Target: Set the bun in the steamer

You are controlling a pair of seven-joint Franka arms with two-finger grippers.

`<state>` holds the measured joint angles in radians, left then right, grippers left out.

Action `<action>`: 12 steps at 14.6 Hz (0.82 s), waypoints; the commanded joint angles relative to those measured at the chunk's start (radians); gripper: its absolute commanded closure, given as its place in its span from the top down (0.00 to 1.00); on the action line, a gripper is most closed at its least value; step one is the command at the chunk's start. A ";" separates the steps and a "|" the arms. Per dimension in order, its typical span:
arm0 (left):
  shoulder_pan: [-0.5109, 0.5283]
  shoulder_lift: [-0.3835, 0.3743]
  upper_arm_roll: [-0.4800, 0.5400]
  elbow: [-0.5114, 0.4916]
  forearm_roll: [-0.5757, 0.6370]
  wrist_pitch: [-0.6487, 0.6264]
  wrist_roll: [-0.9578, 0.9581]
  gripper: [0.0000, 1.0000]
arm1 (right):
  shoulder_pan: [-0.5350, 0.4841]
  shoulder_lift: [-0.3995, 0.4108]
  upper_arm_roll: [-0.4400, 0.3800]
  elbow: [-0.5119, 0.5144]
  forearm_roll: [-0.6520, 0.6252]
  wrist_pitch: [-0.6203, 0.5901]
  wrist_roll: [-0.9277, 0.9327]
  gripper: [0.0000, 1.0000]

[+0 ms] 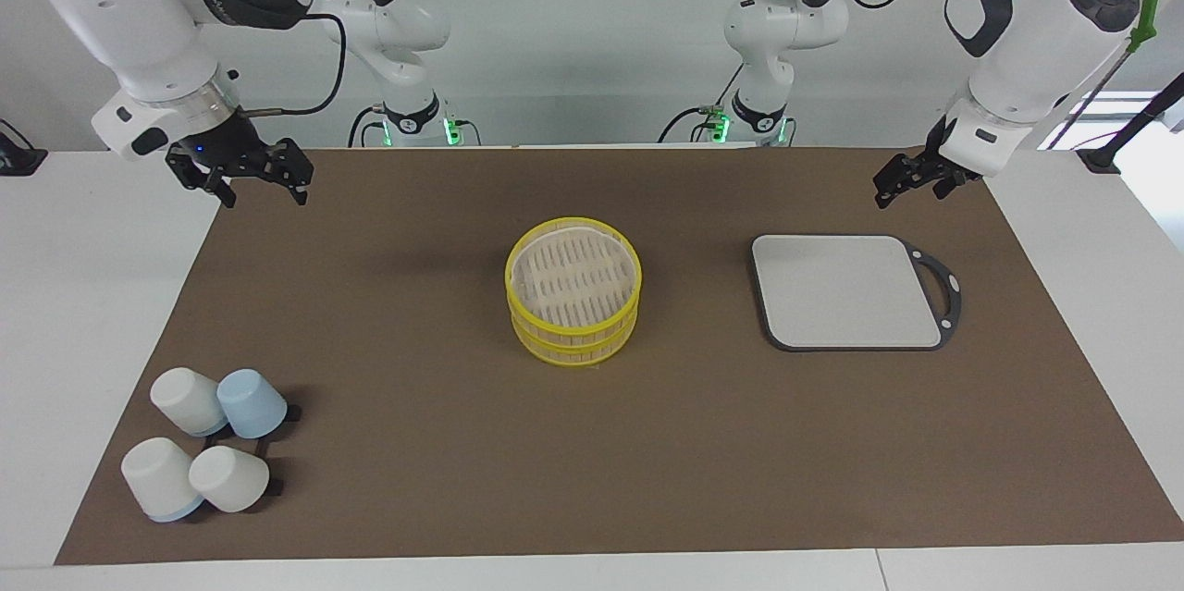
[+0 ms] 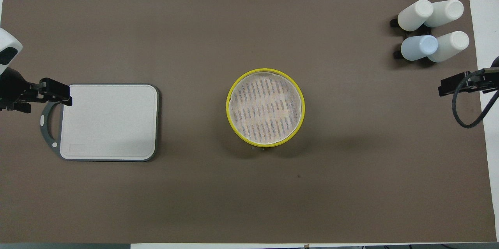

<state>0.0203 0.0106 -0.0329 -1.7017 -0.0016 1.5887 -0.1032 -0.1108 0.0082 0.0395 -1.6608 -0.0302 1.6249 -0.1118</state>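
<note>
— So what lies across the surface [image 1: 592, 443], from the biggest thing down?

— A brown mat [image 1: 462, 480] covers most of it. At right of centre in the facing view lies a flat grey board [image 1: 846, 290] with a dark rim and handle. At centre frame stands the steamer [image 1: 573, 297], two yellow-rimmed tiers stacked, its slatted floor bare. At lower left of that view four upturned cups [image 1: 205, 450] cluster, three white and one blue.

— And the bun?

— No bun shows in either view.

— The arms?

— The right gripper [image 1: 245, 177] hangs at upper left of the facing view, over the mat's corner, jaws spread apart and holding nothing. The left gripper [image 1: 911, 179] hangs at upper right, over the mat just above the board; its jaws are open too.
</note>
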 commanded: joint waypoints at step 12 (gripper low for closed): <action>0.009 -0.020 -0.004 -0.024 0.018 0.017 0.002 1.00 | -0.009 -0.021 0.010 -0.033 0.016 0.015 -0.023 1.00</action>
<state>0.0203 0.0106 -0.0329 -1.7017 -0.0016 1.5889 -0.1032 -0.1108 0.0082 0.0428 -1.6677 -0.0281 1.6403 -0.1145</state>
